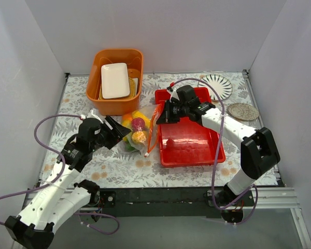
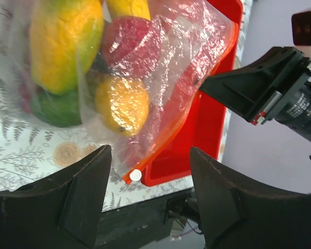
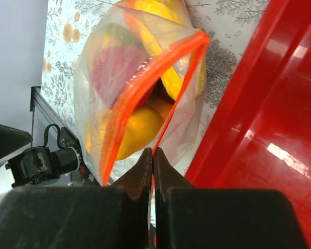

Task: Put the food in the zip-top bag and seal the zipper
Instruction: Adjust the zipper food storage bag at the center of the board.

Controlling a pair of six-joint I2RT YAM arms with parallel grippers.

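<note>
The clear zip-top bag (image 1: 140, 134) lies on the table left of the red tray, with its mouth partly open. Food is inside it: a yellow-green mango (image 2: 62, 41), a dark red fruit (image 2: 129, 44) and an orange (image 2: 122, 104). My right gripper (image 3: 153, 154) is shut on the orange-red zipper (image 3: 145, 85) at the edge of the mouth; it shows in the top view (image 1: 158, 116) over the tray's left rim. My left gripper (image 2: 150, 192) is open and empty. It sits at the bag's left side (image 1: 118, 133), with the zipper's white end tab (image 2: 136, 175) just ahead between the jaws.
A red tray (image 1: 197, 148) lies right of the bag. An orange tub (image 1: 96, 93) holding a white plate (image 1: 115, 79) stands at the back. A striped plate (image 1: 217, 85) and a round mat (image 1: 242, 111) lie at the back right. White walls enclose the table.
</note>
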